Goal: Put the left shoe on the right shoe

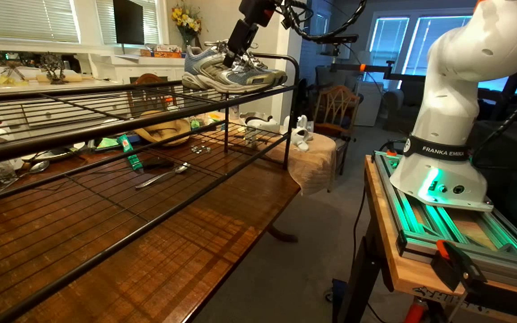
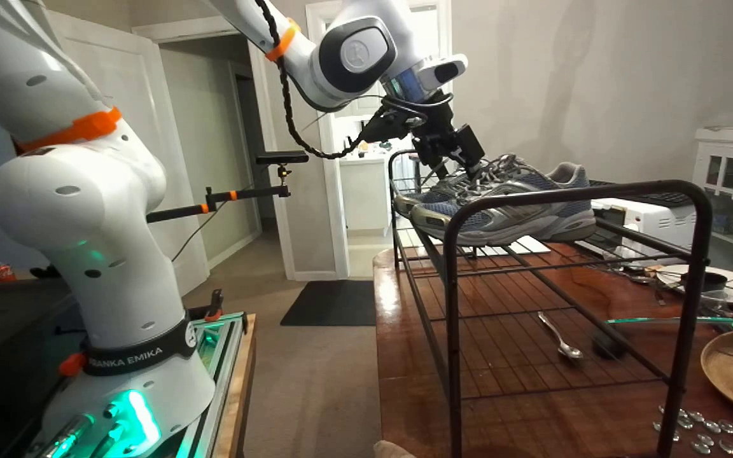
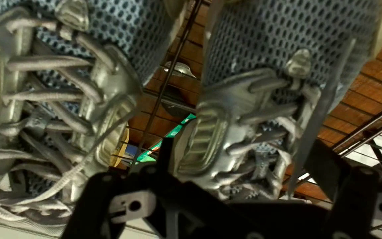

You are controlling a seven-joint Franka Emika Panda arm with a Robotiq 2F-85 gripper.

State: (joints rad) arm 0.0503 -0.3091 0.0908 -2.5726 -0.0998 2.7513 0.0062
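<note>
Two grey-blue running shoes with silver trim and laces stand side by side on the top shelf of a black wire rack. The shoe on the right in the wrist view (image 3: 257, 99) is the nearer one in an exterior view (image 1: 222, 76) and the farther one in an exterior view (image 2: 433, 191). The second shoe (image 3: 55, 96) is beside it, and it shows nearer the camera in an exterior view (image 2: 519, 207). My gripper (image 3: 242, 149) is open and tilted over the first shoe's laces. One finger is between the shoes, the other on its outer side. Contact cannot be told.
The rack (image 2: 579, 191) stands on a brown wooden table (image 1: 159, 264). A spoon (image 1: 164, 175), a green wrapper (image 1: 129, 152) and a straw hat (image 1: 164, 130) lie around its lower level. The rack's raised end bar (image 1: 281, 56) is close to the shoes.
</note>
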